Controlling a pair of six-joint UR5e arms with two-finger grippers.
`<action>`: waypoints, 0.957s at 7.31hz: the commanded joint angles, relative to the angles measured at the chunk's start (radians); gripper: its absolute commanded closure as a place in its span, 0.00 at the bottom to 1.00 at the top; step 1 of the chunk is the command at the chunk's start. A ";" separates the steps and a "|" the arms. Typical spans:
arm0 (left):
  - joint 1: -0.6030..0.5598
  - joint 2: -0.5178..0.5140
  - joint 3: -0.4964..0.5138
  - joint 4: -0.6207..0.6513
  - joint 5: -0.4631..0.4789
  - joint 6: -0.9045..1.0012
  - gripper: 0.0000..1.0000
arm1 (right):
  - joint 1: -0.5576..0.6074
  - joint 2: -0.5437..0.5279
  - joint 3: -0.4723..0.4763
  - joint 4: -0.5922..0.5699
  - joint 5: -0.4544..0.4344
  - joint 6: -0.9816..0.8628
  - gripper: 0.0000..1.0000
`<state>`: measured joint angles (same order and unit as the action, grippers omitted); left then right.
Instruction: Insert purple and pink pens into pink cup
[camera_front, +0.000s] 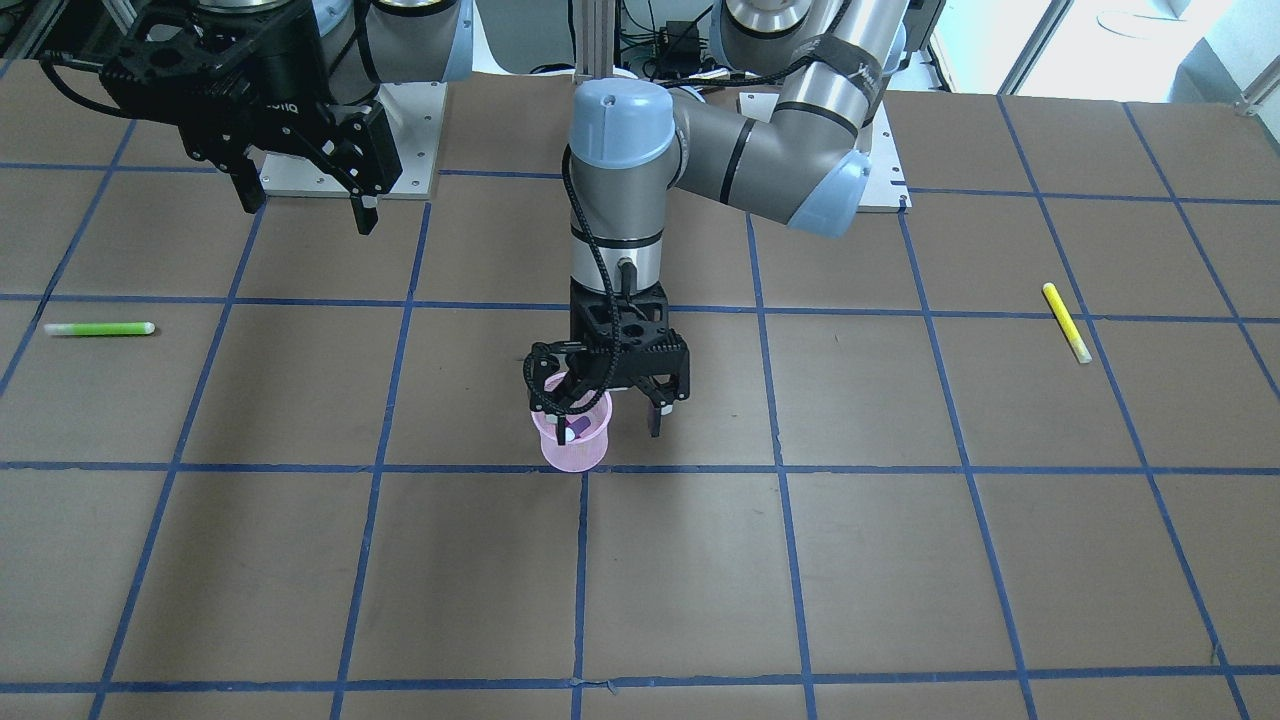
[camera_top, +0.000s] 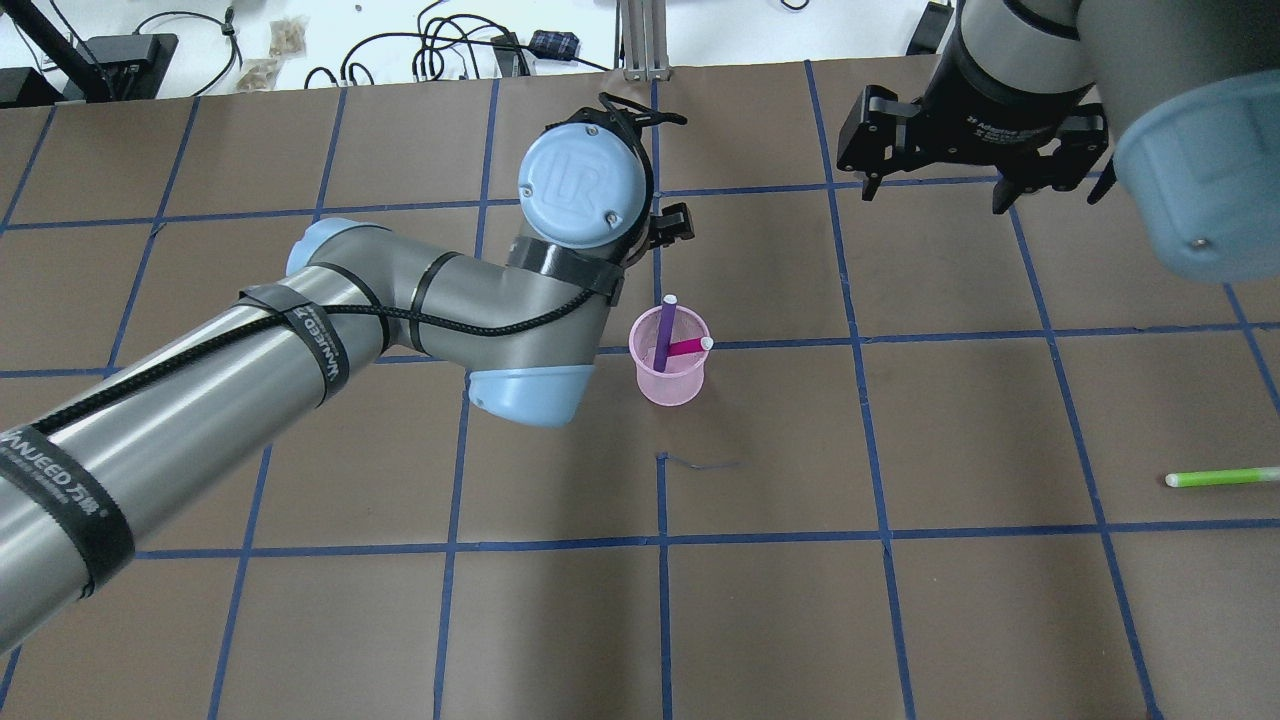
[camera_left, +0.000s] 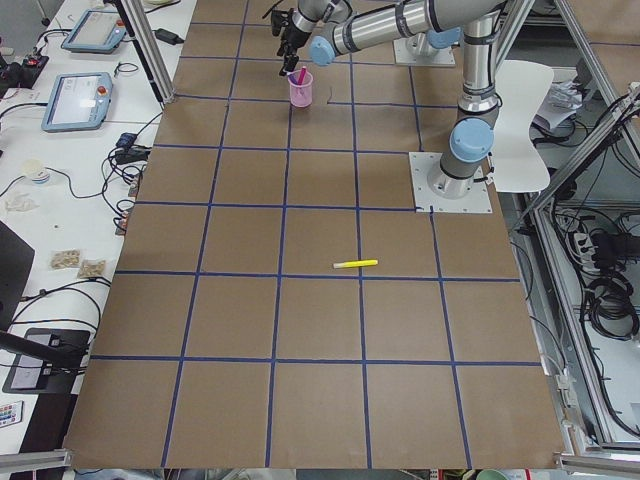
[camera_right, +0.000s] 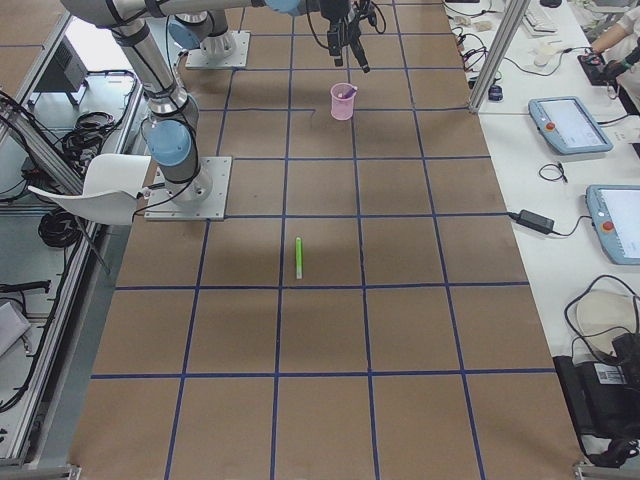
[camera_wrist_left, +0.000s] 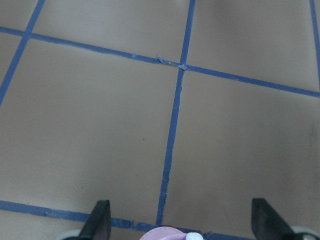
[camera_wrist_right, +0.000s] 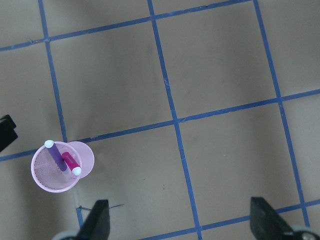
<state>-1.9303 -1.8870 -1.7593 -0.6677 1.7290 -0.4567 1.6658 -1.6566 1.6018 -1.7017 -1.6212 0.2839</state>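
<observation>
Pink cup (camera_top: 672, 385) — mesh, tapered — holds purple pen (camera_top: 664, 335), pink pen (camera_top: 688, 347); left tool (camera_front: 612, 418), right tool (camera_front: 308, 212) gape empty.

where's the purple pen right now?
Overhead view, near table centre: the purple pen stands tilted inside the pink cup, next to the pink pen, just right of the left arm.

A robotics lab: teach pendants (camera_right: 571, 126) and cables (camera_top: 440, 45) crowd benches (camera_left: 35, 135) edging the grid-taped table (camera_top: 900, 620).
</observation>
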 joint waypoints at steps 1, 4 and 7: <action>0.092 0.067 0.110 -0.293 -0.056 0.146 0.00 | 0.002 0.005 0.001 0.010 0.058 -0.005 0.00; 0.200 0.164 0.152 -0.566 -0.143 0.381 0.00 | 0.002 0.000 0.006 0.014 0.056 -0.003 0.00; 0.307 0.264 0.141 -0.759 -0.146 0.474 0.00 | 0.002 -0.005 0.007 0.017 0.043 -0.005 0.00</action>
<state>-1.6668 -1.6561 -1.6108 -1.3682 1.5850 -0.0194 1.6675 -1.6598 1.6083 -1.6860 -1.5749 0.2803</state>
